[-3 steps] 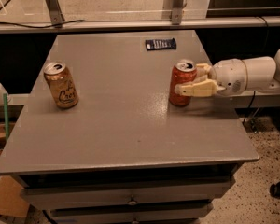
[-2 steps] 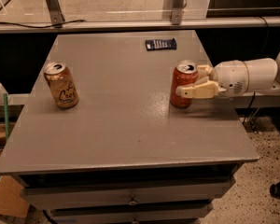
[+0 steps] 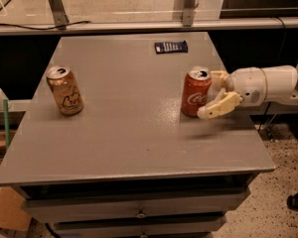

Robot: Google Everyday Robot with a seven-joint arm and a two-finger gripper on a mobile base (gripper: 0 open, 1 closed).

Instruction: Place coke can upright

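The red coke can [image 3: 195,92] stands upright on the grey table [image 3: 134,133], right of the middle. My gripper [image 3: 209,96] reaches in from the right at the can's right side. Its fingers are open: the near cream finger [image 3: 219,106] lies just in front of the can's lower right, and the far finger [image 3: 218,76] lies behind it. I cannot tell whether either finger touches the can. The can rests on the table by itself.
A tan-gold can [image 3: 64,90] stands upright at the table's left. A small dark packet [image 3: 171,46] lies near the far edge. A metal rail and posts run behind the table. Drawers sit below the front edge.
The gripper has drawn back a little to the right, and its near finger has slid off the can's front. The coke can has stayed upright in place.
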